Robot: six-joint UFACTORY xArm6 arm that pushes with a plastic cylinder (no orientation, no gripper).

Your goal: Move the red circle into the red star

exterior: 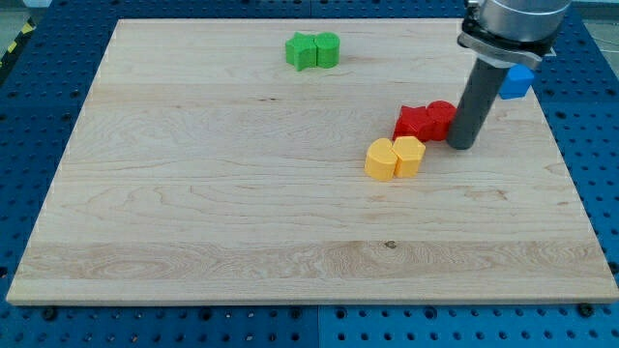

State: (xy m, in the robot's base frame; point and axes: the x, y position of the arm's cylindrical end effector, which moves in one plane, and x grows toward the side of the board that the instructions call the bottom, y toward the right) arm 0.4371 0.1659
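Observation:
The red circle (442,118) sits right of the board's middle, touching the red star (416,123) on the star's right side. My tip (461,145) rests on the board just to the right of the red circle and slightly below it, close against it. The rod rises from there to the arm at the view's top right.
A yellow heart (381,159) and a yellow hexagon (409,155) lie together just below the red star. A green star (302,51) and a green circle (327,49) sit together near the view's top. A blue block (517,82) shows behind the rod.

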